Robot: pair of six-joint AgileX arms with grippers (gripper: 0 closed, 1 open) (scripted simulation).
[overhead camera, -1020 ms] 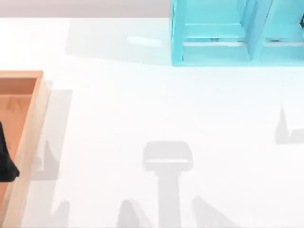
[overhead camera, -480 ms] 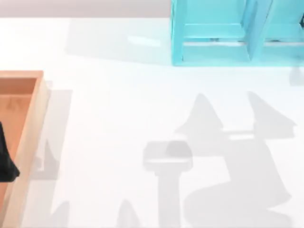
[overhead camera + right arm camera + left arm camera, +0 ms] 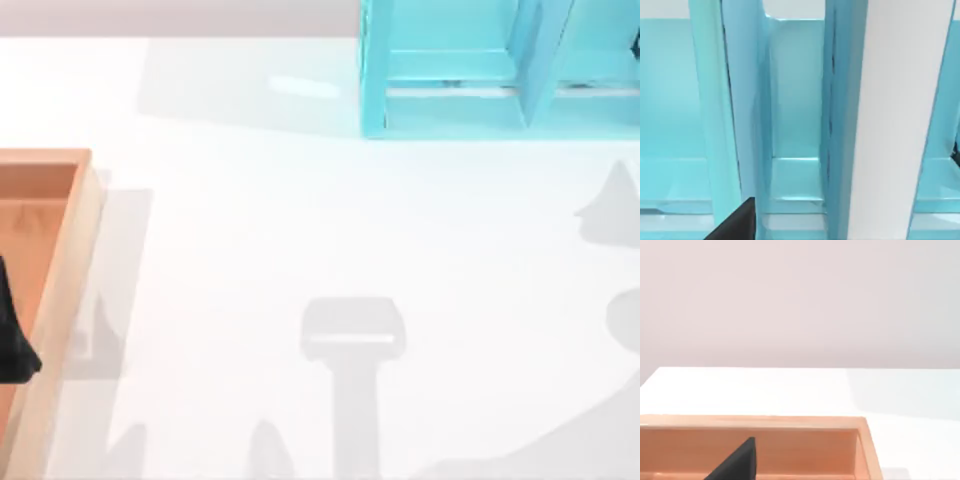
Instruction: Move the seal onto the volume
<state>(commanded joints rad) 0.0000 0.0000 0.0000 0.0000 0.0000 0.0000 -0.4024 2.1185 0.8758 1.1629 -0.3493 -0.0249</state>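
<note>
The seal is out of view. My left gripper (image 3: 14,335) hangs over the wooden tray (image 3: 70,230) at the table's left edge. One of its dark fingertips (image 3: 737,462) shows above the tray's floor. My right gripper's dark fingertip (image 3: 737,222) points close into the light-cyan shelf unit (image 3: 450,110) at the back right. Among the shelf walls stands a deeper-blue upright strip (image 3: 842,100) with a broad white face (image 3: 895,110) beside it. I cannot tell whether that is the volume.
The white table (image 3: 300,220) stretches between the tray and the shelf unit, crossed by grey arm shadows at the front and right. A small dark shape (image 3: 636,45) sits at the shelf's right edge, cut off by the frame.
The large arm shadow that lay over the table's right middle half a second ago has slid off toward the right edge and front right corner. The left gripper has stayed put.
</note>
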